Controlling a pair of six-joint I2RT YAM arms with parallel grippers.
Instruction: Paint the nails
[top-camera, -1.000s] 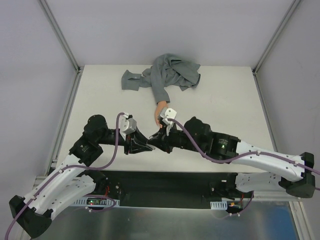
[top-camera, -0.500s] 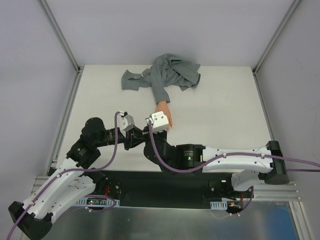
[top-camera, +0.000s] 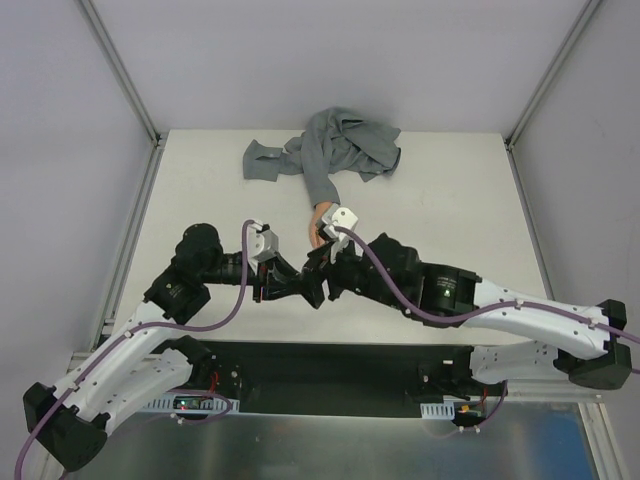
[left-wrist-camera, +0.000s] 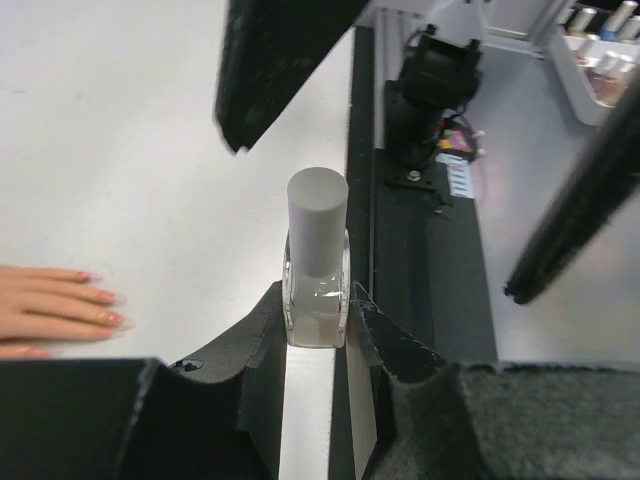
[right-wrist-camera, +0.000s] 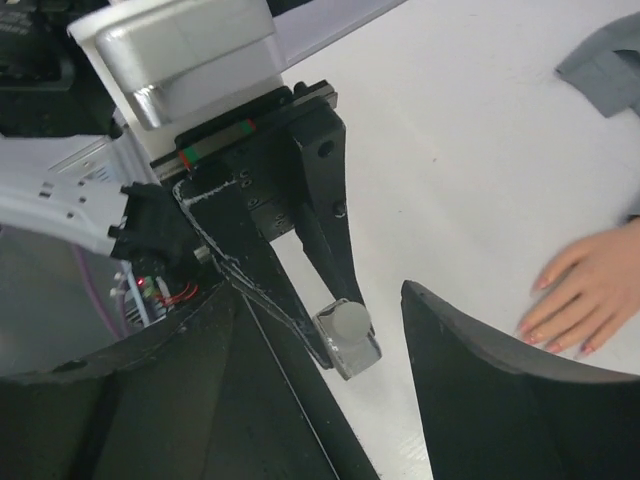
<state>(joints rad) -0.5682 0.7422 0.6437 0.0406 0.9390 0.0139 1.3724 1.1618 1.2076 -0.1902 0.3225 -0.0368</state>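
Tiny pinkish nails (left-wrist-camera: 108, 318) tip a peach mannequin hand (left-wrist-camera: 45, 305) lying flat on the white table (left-wrist-camera: 120, 150), just beside the left gripper (left-wrist-camera: 318, 322) clamped on a clear, grey-capped bottle (left-wrist-camera: 317, 285), the right gripper (right-wrist-camera: 320, 300) spread wide, holding nothing.

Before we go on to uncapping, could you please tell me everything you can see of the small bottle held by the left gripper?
The bottle is small, with a squarish body that looks like clear glass and pale contents. A matte grey cylindrical cap sits on it. It stands upright along the left gripper, whose fingers clamp its body on both sides. It is held above the white table, near the mannequin hand but apart from it. The right gripper stands open around the cap without touching it.
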